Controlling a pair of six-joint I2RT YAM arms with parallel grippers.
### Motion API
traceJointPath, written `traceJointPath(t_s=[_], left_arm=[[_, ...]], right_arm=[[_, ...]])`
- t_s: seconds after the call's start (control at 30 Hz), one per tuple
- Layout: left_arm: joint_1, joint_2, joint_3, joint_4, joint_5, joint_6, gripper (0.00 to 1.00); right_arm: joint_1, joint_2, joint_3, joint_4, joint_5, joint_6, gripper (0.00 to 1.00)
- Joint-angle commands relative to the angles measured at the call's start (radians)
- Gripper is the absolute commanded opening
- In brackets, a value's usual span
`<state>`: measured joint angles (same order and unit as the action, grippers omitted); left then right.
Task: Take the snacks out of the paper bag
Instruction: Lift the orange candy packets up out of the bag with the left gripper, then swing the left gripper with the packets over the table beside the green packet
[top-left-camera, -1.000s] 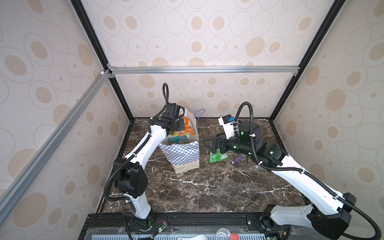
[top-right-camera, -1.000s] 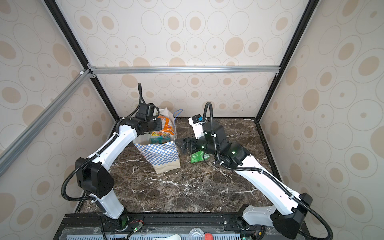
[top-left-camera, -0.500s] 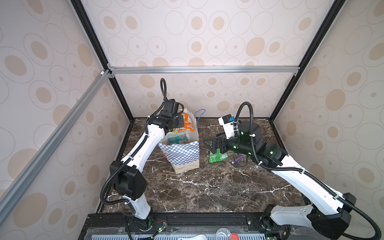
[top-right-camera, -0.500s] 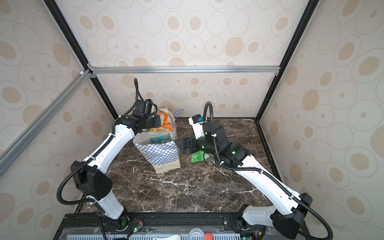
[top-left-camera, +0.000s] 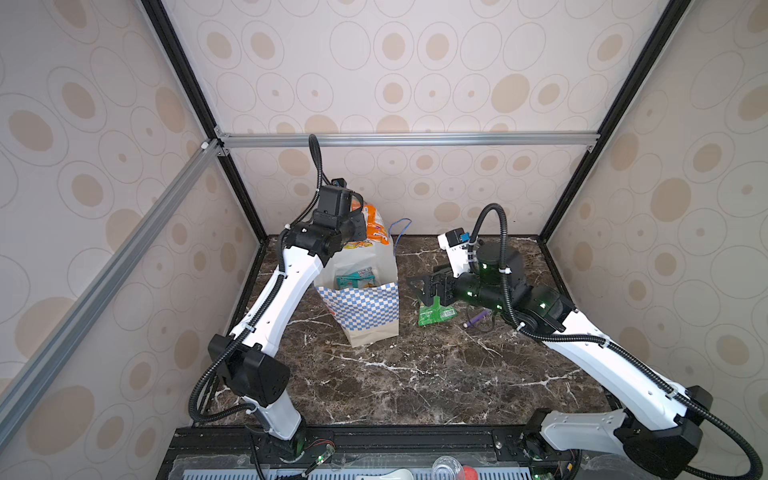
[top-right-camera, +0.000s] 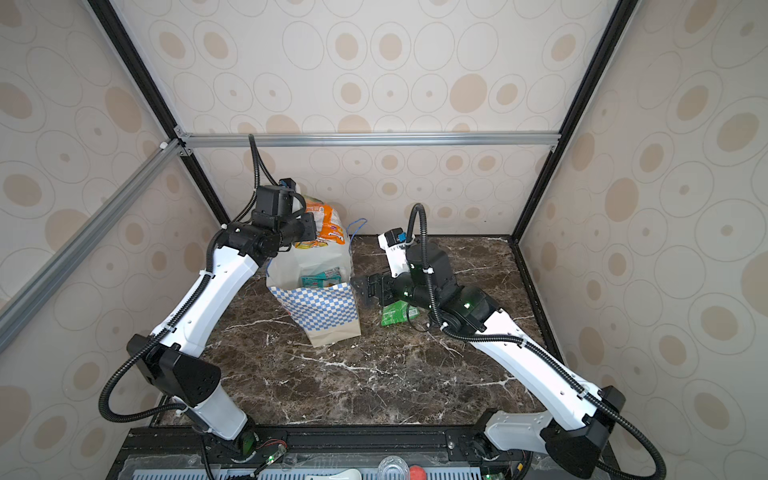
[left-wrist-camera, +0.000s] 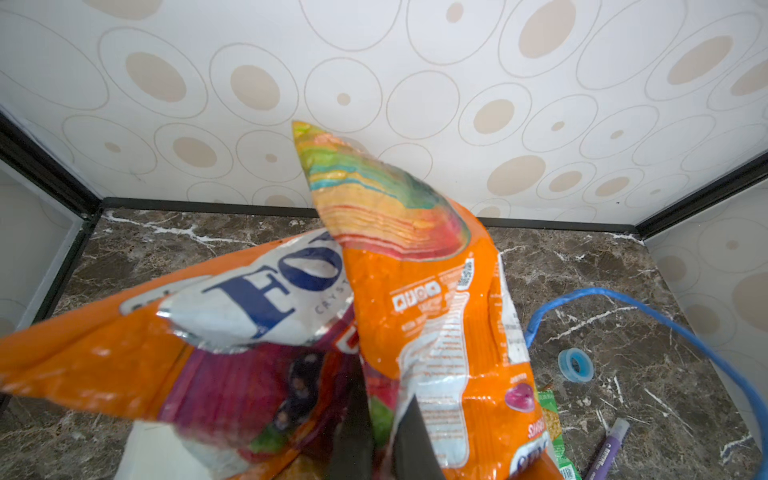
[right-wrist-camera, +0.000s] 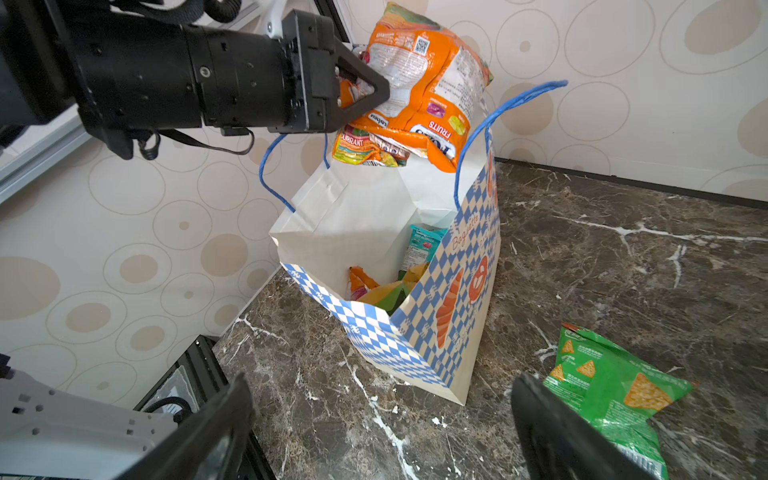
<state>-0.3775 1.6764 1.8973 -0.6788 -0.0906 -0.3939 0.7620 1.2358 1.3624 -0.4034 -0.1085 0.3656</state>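
Left fingers: my left fingers (right-wrist-camera: 374, 94) are pinched tight on the orange packet (right-wrist-camera: 419, 83), gripping it near one side edge.
Orange packet: it hangs in the air over the mouth of the paper bag (right-wrist-camera: 415, 345), between the blue cord handles (right-wrist-camera: 490, 120). A second printed piece with green and yellow hangs under it, and I cannot tell whether that is another packet or a fold of the same one. Its lower edge is near the bag's rear rim, and I cannot tell whether they touch.
Paper bag: it stands upright on the counter (top-left-camera: 415, 374), mouth open, checkered front towards the near edge in both top views.
Inside the bag: a teal packet (right-wrist-camera: 424, 245) leans against the inner wall, and yellow and orange packets (right-wrist-camera: 386, 291) lie lower down.
Right fingers: my right fingers (top-left-camera: 420, 286) are spread wide, high over the counter just beside the bag.
Green packet: the green packet (right-wrist-camera: 615, 386) lies flat on the counter outside the bag, well below my right fingers.
Other things: a purple pen (top-left-camera: 476, 320) lies beside the green packet, and a blue tape roll (left-wrist-camera: 575, 365) sits farther back on the counter.
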Motion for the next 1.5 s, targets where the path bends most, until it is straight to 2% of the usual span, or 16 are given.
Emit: traceJointPath(t_s=[0.0, 0.17, 0.33, 0.6, 0.73, 0.83, 0.97, 1.13, 1.23, 1.47], left_arm=[[-0.011, -0.065, 0.097, 0.055, -0.026, 0.024, 0.0], [-0.018, -0.083, 0.145, 0.068, -0.015, 0.016, 0.0], [-0.046, -0.1, 0.185, 0.091, 0.078, -0.026, 0.0], [-0.245, -0.078, 0.249, 0.124, 0.018, -0.017, 0.0], [-0.354, -0.042, 0.255, 0.146, -0.063, -0.003, 0.0], [-0.441, 0.018, 0.276, 0.144, -0.127, 0.013, 0.0], [-0.529, 0.147, 0.352, 0.127, -0.187, 0.028, 0.0], [-0.555, 0.339, 0.429, 0.148, -0.08, -0.03, 0.0], [-0.566, 0.451, 0.495, 0.135, -0.076, -0.041, 0.0], [-0.567, 0.61, 0.499, 0.13, -0.072, -0.127, 0.0]], right_arm=[[0.009, -0.034, -0.025, 0.03, 0.023, -0.003, 1.0], [0.01, -0.057, -0.054, 0.041, 0.055, -0.009, 1.0], [0.009, -0.084, -0.07, 0.026, 0.119, -0.035, 1.0], [0.01, -0.121, -0.141, 0.017, 0.198, -0.048, 1.0], [0.009, -0.17, -0.193, -0.042, 0.31, -0.036, 1.0], [0.01, -0.254, -0.268, -0.098, 0.42, -0.005, 1.0], [0.009, -0.426, -0.403, -0.142, 0.5, 0.057, 1.0], [0.007, -0.638, -0.525, -0.252, 0.602, 0.171, 1.0], [0.007, -0.731, -0.553, -0.324, 0.636, 0.217, 1.0], [0.008, -0.789, -0.558, -0.407, 0.667, 0.241, 1.0]])
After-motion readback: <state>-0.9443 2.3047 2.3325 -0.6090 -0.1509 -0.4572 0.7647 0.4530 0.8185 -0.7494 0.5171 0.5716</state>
